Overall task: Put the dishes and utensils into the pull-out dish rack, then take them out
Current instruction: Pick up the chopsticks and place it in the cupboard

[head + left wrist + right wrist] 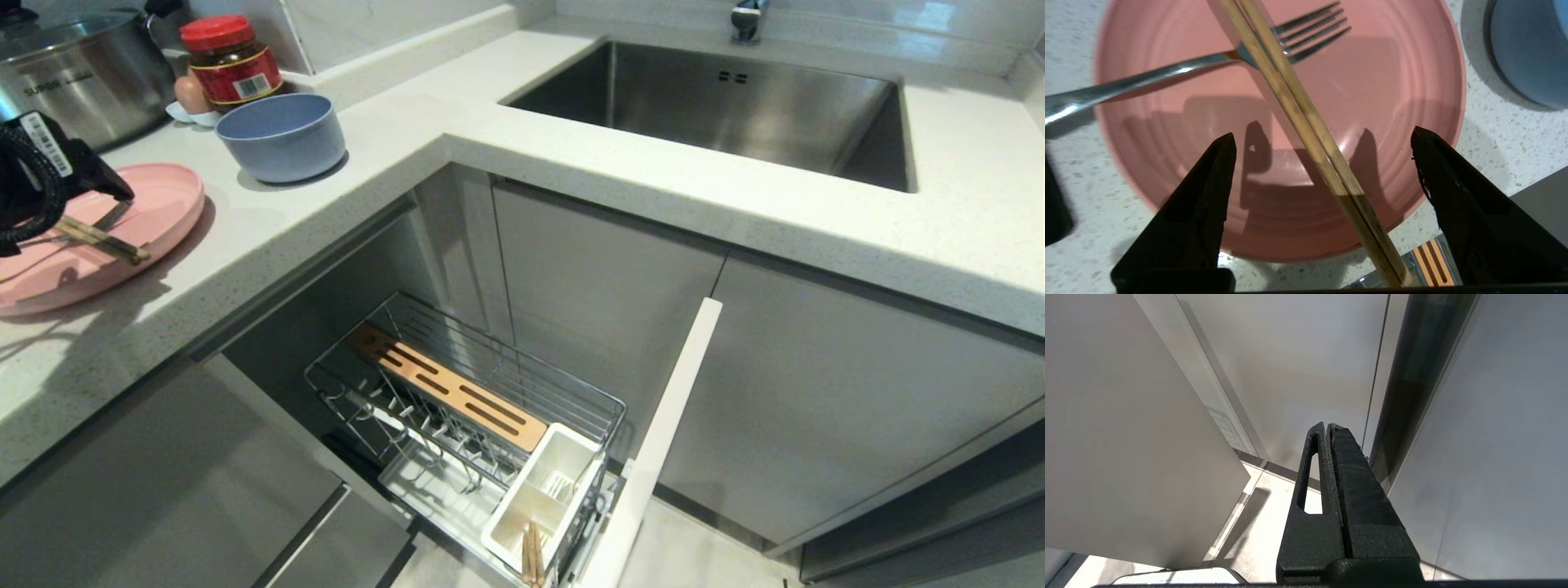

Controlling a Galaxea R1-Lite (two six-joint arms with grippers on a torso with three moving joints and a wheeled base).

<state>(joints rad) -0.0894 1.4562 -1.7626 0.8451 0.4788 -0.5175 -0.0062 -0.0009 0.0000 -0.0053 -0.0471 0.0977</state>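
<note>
The left gripper point(1323, 139) hangs over the pink plate point(1396, 94), fingers point(1208, 196) spread wide and holding nothing; a pair of chopsticks point(1306, 118) lies on the plate between them, touching neither, its near end jutting past the rim. Under the chopsticks a silver fork point(1167, 75) lies crosswise, tines at the plate's twelve o'clock in the left wrist view, handle running off toward nine. In the head view the plate point(163, 204) sits at the counter's far left with the gripper's black body point(41, 180) over it; a white barcode sticker on that body is too small to read. At the plate's two o'clock stands the blue bowl point(282, 135), apart from it. Behind the bowl are a red-lidded jar point(233, 61) with a red label and barcode, an egg point(192, 94) beside it, and a steel pot point(77, 69) stamped with letters that look like "SUPOR". The speckled white counter point(571, 180) turns a corner to a steel sink point(718, 106) with a tap above. Below, among grey cabinet fronts, the rack point(465, 400) stands pulled out: wire basket, slotted wooden board, white cup point(543, 490) with another chopstick pair point(532, 555) in it, white front panel point(653, 441). The right gripper point(1329, 430) hangs low beside the cabinets, fingers pressed together, empty.
</note>
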